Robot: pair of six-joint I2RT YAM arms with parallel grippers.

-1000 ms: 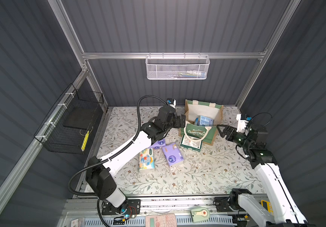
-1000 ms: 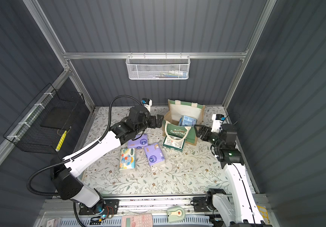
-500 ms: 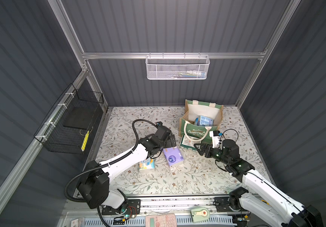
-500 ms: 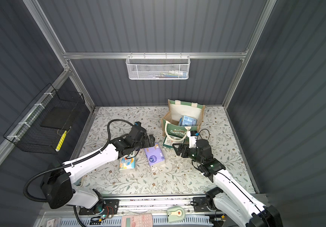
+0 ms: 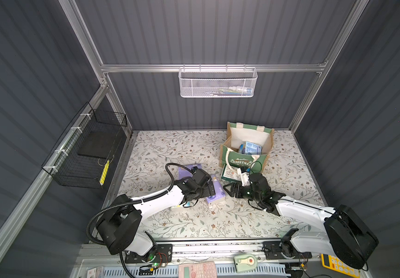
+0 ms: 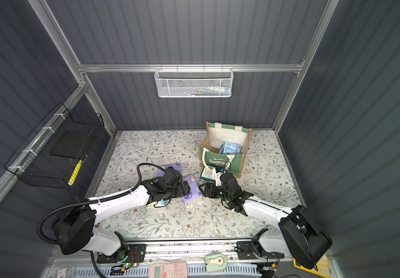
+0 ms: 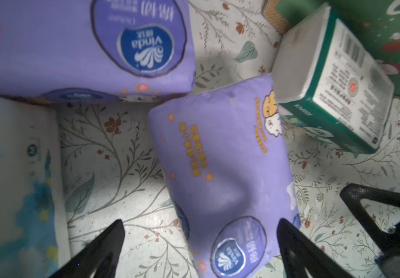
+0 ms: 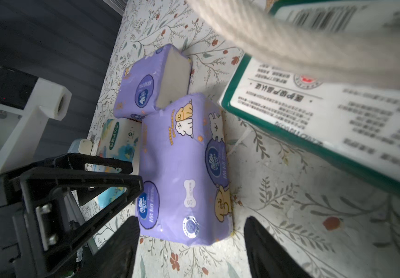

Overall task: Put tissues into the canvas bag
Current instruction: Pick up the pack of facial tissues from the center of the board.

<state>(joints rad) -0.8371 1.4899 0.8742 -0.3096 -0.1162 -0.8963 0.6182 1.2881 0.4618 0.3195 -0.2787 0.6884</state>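
Your purple pack (image 8: 184,168) lies on the mat between both grippers. The left gripper (image 7: 200,223) and right gripper (image 8: 191,219) stand spread at its opposite ends. The canvas bag (image 5: 242,162) holds light blue packs (image 5: 250,148).

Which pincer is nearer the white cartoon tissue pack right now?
Left. The left pincer hangs just past the white cartoon pack; the right pincer sits farther off, beyond the purple dog-print pack.

The floral table (image 5: 170,149) carries the canvas bag (image 5: 242,163) and four loose tissue packs (image 5: 218,192).
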